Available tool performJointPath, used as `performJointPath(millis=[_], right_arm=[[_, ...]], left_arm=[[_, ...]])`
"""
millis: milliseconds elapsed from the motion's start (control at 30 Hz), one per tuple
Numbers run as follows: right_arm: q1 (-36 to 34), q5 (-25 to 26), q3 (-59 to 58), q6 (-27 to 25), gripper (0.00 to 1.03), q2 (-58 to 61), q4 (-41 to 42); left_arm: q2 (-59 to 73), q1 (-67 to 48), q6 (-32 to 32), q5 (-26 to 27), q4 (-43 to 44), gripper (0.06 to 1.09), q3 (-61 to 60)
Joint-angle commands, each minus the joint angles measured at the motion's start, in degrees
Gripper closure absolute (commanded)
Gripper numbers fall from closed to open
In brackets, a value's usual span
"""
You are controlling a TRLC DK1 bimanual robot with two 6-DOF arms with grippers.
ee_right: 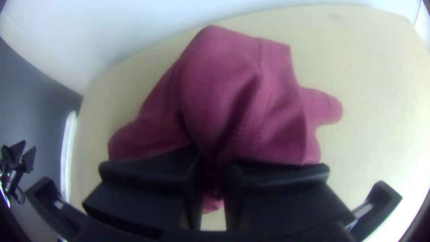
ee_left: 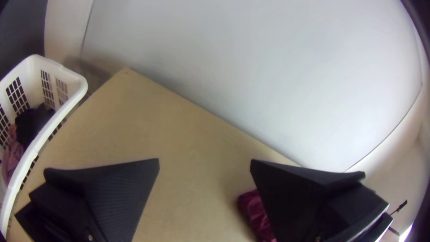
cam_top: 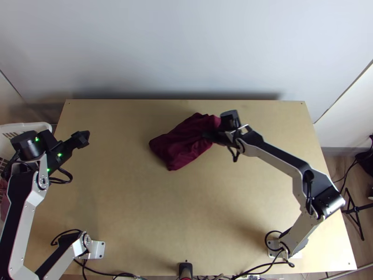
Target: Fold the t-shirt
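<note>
The t-shirt (cam_top: 179, 142) lies bunched beyond the middle of the table (cam_top: 140, 224), long axis slanting far-right. The nearer right gripper (ee_right: 212, 172) clamps its right end; the left gripper (ee_left: 204, 163), fingers apart, is near the table's left edge.

Soft light leaves faint shadows on the table (cam_top: 140, 219); wrist views bow.

The arms (cam_top: 275, 161) have silver-grey links (cam_top: 299, 234), black joints (cam_top: 28, 145) and looping black cables (cam_top: 71, 175) — small green lights (cam_top: 59, 155) dotting the left one.
</note>
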Motion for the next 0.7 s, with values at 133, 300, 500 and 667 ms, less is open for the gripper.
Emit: performJointPath(millis=[133,300,500,667], right_arm=[[-13.1,1.3,-4.0,-10.0,1.0,-4.8,0.2],[-20.3,1.3,-3.8,-13.5,1.0,-7.0,0.3],[-28.6,0.7,-1.9,-17.3,1.0,-8.9,0.2],[-35.2,-0.4,-2.2,-22.2,1.0,-8.3,0.1]], left_arm=[[-2.3,0.3,-0.1,1.2,-0.4,0.1,-0.8],[-3.0,0.5,-0.1,2.0,-0.9,0.1,-0.8],[-3.0,0.4,-0.3,2.1,-1.2,0.1,-0.9],[-3.0,-0.2,-0.8,2.2,-1.4,0.1,-1.1]])
